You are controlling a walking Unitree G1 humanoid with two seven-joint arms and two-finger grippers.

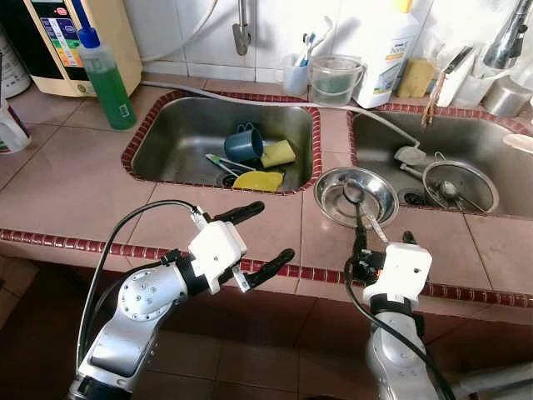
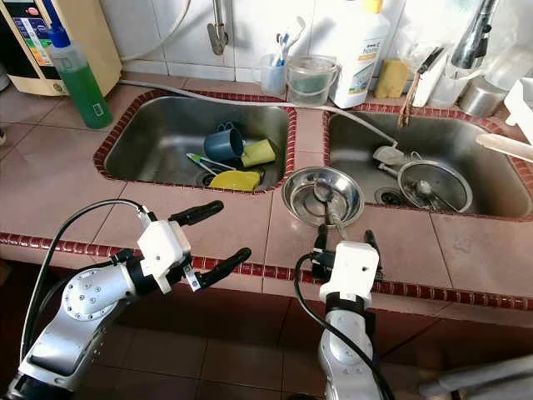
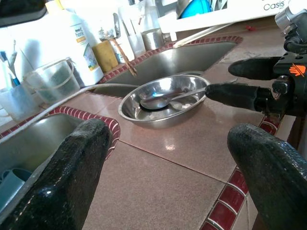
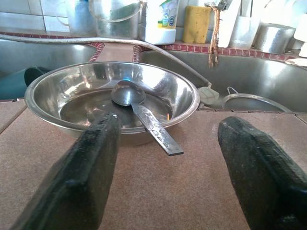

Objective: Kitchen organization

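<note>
Steel bowl point(image 1: 359, 197) sits on your tiled desk point(image 1: 75, 187) between the two sinks, a spoon point(image 4: 139, 112) lying in it with the handle jutting over the near rim. Your right hand point(image 4: 163, 177) is low at the desk's front edge, just short of the bowl, fingers point(image 4: 81, 182) spread wide and released, the spoon handle pointing into the gap between them. Your left hand point(image 1: 260, 242) hovers over the front edge before the left sink point(image 1: 183, 137), also released, its two fingers well apart and grasping nothing. That sink holds a blue cup point(image 1: 244, 143) and yellow dishes point(image 1: 258, 180). A pan point(image 1: 460, 185) lies in the right sink point(image 1: 500, 146). A green soap bottle point(image 1: 108, 79) stands at the back left.
</note>
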